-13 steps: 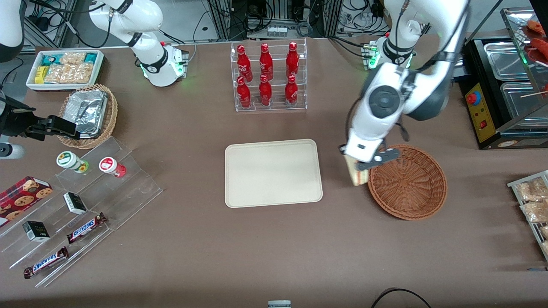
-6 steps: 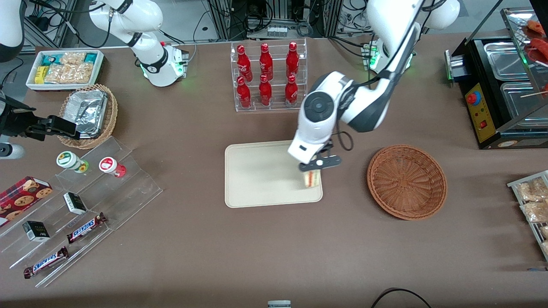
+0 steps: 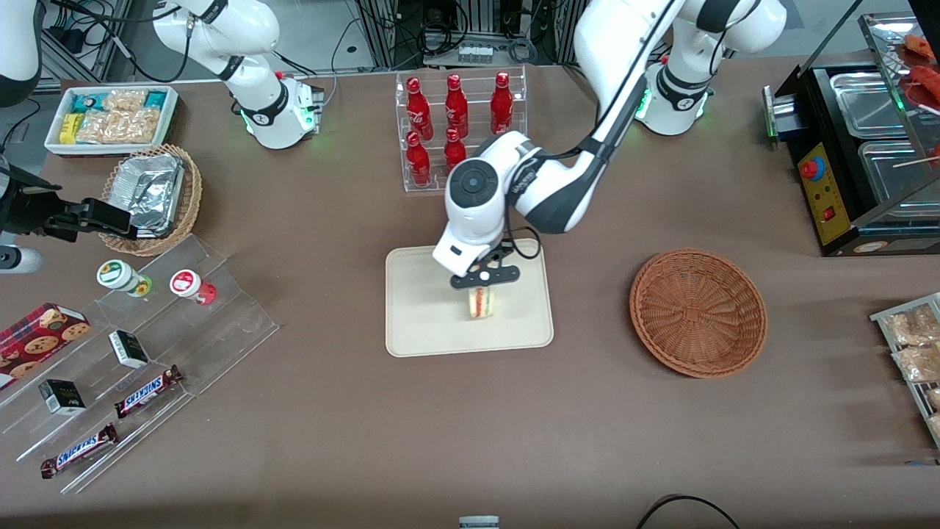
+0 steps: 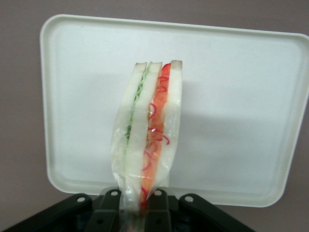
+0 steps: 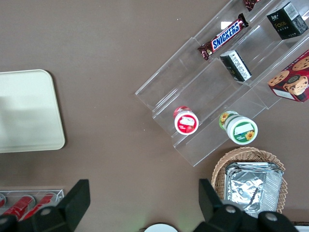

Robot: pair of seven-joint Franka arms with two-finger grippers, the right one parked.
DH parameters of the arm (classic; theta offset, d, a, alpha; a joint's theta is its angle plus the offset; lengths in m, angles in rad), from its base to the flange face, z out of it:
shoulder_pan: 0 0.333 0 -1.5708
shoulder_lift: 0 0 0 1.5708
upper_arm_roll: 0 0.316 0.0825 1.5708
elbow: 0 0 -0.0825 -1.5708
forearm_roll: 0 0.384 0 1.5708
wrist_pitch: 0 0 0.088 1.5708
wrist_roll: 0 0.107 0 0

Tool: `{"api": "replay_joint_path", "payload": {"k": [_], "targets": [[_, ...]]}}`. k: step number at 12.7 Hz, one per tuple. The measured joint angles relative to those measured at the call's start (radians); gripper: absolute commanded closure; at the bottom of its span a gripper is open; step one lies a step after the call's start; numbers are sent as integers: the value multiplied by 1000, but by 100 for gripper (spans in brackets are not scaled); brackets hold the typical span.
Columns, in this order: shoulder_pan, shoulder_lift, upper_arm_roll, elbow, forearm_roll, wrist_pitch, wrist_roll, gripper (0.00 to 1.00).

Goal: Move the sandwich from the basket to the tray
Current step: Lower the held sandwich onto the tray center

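The tray (image 3: 418,323) lies in the middle of the brown tabletop (image 3: 330,411), cream-beige with rounded corners and a low rim, and nothing rests flat on it. The tool (image 3: 485,278) hangs over the tray's middle, pinching the sandwich (image 3: 480,303) by one end, so the wedge hangs from the fingers above the tray surface; whether its lower tip touches the tray cannot be told. In the left wrist view the black fingers (image 4: 112,212) are pressed against the wrapped end of the sandwich (image 4: 147,140), with the tray (image 4: 231,121) directly under it.

The sandwich is a narrow wedge sealed in clear film: three pale bread slices stand on edge, with a thin green layer between one pair and a red-orange layer with curled red shreds between the other.

The basket (image 3: 698,312), round, shallow and reddish-brown wicker, sits toward the working arm's end of the tabletop, well apart from the tray, and holds nothing. A clear rack (image 3: 461,132) of red bottles stands farther from the front camera than the tray. Toward the parked arm's end, a lighter wicker basket (image 3: 187,213) holds a foil container (image 3: 150,191), and a white bin (image 3: 110,116) holds snack packets.
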Motion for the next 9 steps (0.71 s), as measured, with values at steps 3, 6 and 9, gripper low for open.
{"api": "replay_joint_path", "payload": {"k": [3,6,9], "targets": [[-11,28,-2,18,0,43,-18,100],[-12,53,-12,34,0,58,-31,100],[-12,86,-12,63,0,57,-42,100]]}}
